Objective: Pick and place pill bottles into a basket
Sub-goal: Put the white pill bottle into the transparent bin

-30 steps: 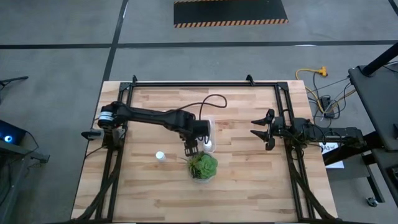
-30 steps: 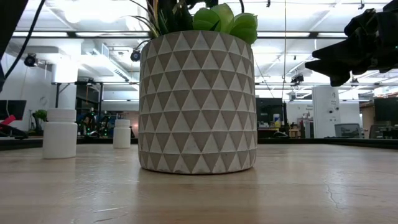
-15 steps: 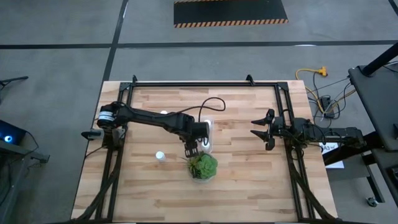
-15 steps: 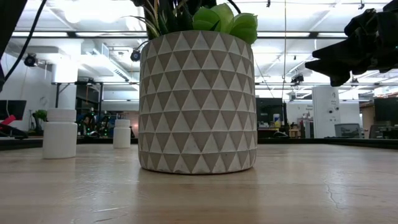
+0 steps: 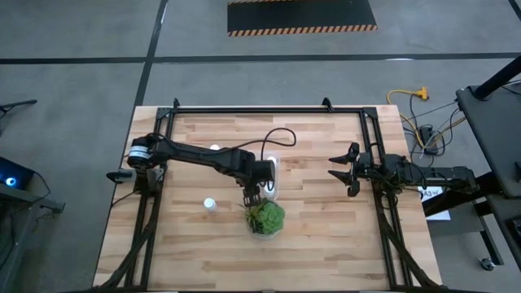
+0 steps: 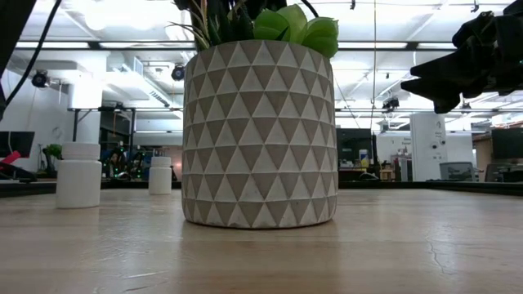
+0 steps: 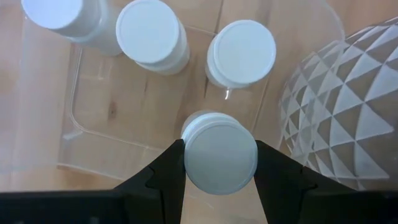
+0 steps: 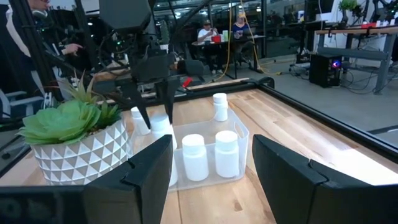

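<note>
The basket (image 7: 74,118), a clear plastic bin with rounded corners, sits on the table near its middle, just beyond the potted plant. Three white-capped pill bottles (image 7: 241,53) stand upright inside it. A fourth bottle (image 7: 219,154), white and upright, is clamped by its cap between two dark fingers, over the basket's end nearest the plant. One more bottle (image 5: 210,203) stands upright on the bare wood to the left of the plant. Another bottle (image 5: 214,148) stands farther back on the left.

Potted plant (image 5: 265,218) on wooden table (image 5: 326,244); people seated beyond.
</note>
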Available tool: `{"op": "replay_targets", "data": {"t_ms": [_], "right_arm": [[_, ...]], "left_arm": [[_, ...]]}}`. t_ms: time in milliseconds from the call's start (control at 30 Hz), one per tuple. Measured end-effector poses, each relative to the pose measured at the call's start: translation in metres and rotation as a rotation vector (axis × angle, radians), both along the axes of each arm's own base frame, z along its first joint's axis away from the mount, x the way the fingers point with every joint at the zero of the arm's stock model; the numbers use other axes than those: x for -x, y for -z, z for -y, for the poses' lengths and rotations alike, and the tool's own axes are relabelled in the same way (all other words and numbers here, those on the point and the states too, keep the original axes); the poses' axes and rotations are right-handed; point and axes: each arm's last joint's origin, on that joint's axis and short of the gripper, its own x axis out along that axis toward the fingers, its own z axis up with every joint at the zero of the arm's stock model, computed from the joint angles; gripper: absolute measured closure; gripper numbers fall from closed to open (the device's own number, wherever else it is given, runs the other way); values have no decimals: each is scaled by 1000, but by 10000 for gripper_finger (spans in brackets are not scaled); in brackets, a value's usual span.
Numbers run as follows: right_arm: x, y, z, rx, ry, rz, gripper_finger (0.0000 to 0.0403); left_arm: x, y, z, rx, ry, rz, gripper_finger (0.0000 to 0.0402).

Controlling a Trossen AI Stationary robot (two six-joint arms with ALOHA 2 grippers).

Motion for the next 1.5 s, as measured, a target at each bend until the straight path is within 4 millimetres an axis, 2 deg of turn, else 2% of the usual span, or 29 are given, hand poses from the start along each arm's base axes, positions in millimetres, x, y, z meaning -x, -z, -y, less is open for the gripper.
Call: {"op": "replay_targets", "data": {"t_ms": [167,500,767,967,1167,1500], "right_arm": [[0,0,0,0,0,0,193],[0,0,0,0,0,0,193],[0,0,0,0,0,0,193],[0,0,0,0,0,0,193],[0,0,0,0,0,0,193],[0,0,0,0,0,0,193]], "left_arm": [[0,6,0,14,-18,-1,260],[10,31,1,61,-37,-62,259],[9,30,2,60,-36,-66,199],[9,20,2,57,-34,-37,192],[17,-2,1,59,-25,21,190],[54,-66,0,35,87,193,190]]}}
